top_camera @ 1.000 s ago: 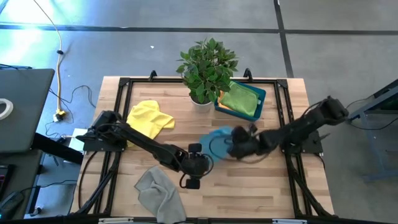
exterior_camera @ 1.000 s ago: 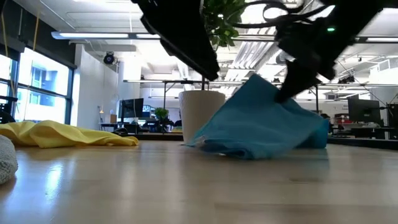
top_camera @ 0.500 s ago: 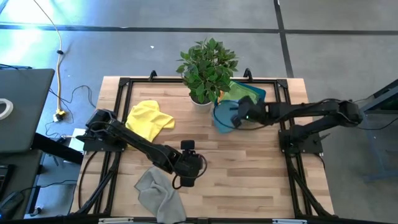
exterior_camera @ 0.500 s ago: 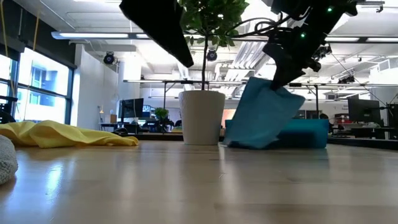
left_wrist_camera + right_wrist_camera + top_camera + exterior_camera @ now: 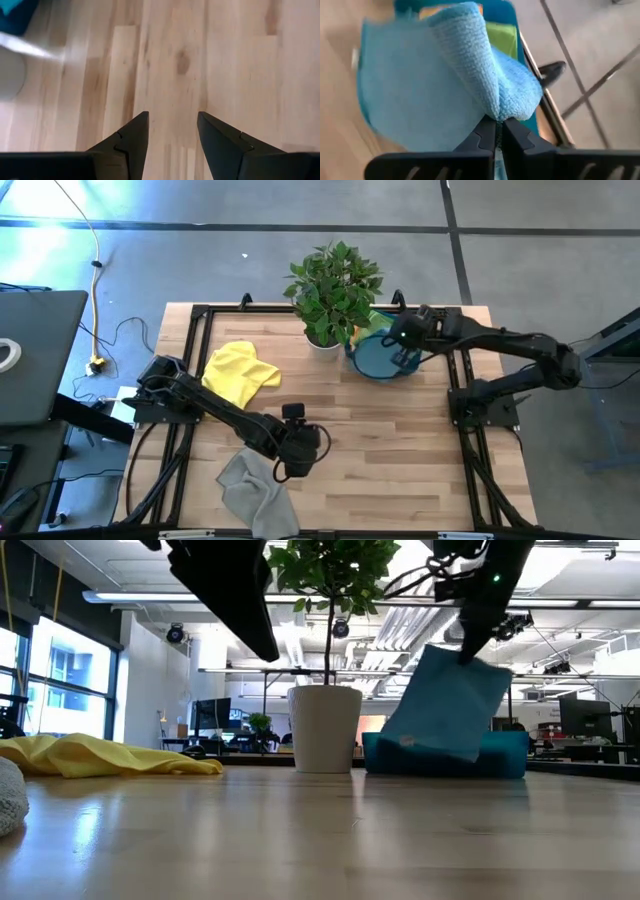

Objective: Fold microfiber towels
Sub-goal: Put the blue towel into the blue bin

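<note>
The right gripper pinches the blue towel, which hangs above the bin beside the plant — its wrist view shows a green towel inside. The left gripper is spread over bare table; yellow towel and grey towel lie apart.

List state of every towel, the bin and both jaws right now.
Light blue towel: hanging from right gripper, clear of the table, over the bin.
Yellow towel: crumpled, unfolded.
Grey towel: crumpled at the table edge.
Green towel: in the bin.
Teal bin: upright.
Left gripper: jaws open, empty.
</note>
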Motion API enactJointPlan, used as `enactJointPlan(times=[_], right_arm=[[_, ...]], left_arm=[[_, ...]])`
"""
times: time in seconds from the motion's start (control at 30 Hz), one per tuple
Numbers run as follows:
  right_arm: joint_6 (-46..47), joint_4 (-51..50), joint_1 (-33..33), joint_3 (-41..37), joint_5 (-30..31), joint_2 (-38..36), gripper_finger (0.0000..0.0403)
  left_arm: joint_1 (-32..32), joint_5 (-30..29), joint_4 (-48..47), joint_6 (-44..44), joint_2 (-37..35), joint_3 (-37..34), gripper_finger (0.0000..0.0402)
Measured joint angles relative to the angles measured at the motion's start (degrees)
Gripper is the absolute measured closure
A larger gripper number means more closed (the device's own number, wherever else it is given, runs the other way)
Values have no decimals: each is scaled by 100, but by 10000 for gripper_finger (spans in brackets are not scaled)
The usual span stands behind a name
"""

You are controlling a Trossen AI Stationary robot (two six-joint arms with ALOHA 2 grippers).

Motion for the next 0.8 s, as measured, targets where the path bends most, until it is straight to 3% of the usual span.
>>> enactJointPlan(times=[0.07, 0.23, 0.43, 0.6, 0.8], right_arm=[[-219, -590, -57, 234, 53, 0, 403], [620, -1975, -245, 714, 549, 0, 403], [-208, -2977, -206, 812, 530, 2, 403], [2103, -3338, -450, 809, 734, -9, 403], [2512, -3325, -831, 809, 805, -20, 403]], left_arm=[[-9, -94, -98, -108, 2, 0, 243], [-8, -149, -134, -162, 2, 0, 243], [-9, -269, -134, -162, 2, 0, 243], [-9, -360, -130, -162, 4, 0, 243], [15, -363, -132, -162, 9, -1, 243]])
